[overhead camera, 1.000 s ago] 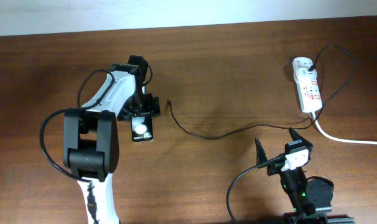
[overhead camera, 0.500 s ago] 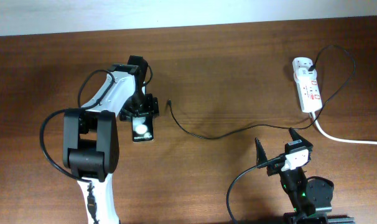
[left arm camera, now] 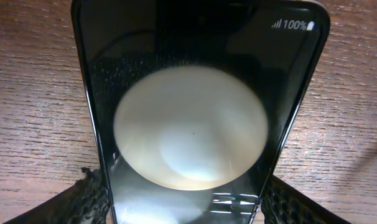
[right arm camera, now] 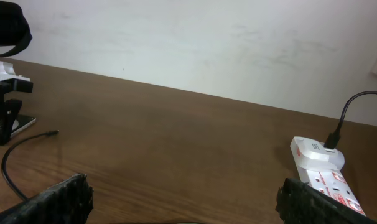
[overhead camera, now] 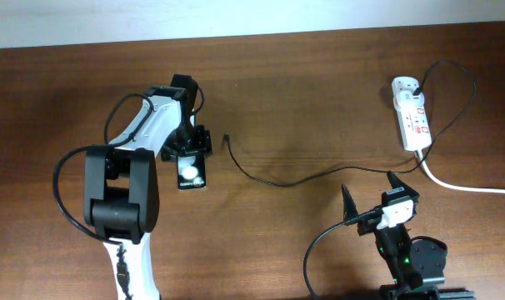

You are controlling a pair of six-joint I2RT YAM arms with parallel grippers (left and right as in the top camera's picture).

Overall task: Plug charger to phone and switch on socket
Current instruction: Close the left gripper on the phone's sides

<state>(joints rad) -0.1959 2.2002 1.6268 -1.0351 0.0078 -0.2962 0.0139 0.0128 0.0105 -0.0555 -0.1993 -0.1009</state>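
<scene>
Black phone (overhead camera: pixel 191 175) flat between fingers of left gripper (overhead camera: pixel 190 157), seemingly touching both.

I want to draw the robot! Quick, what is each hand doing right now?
Left hand: closed on the small black glossy rectangular phone, pads at both its edges.
Right hand: open, holding nothing.
</scene>
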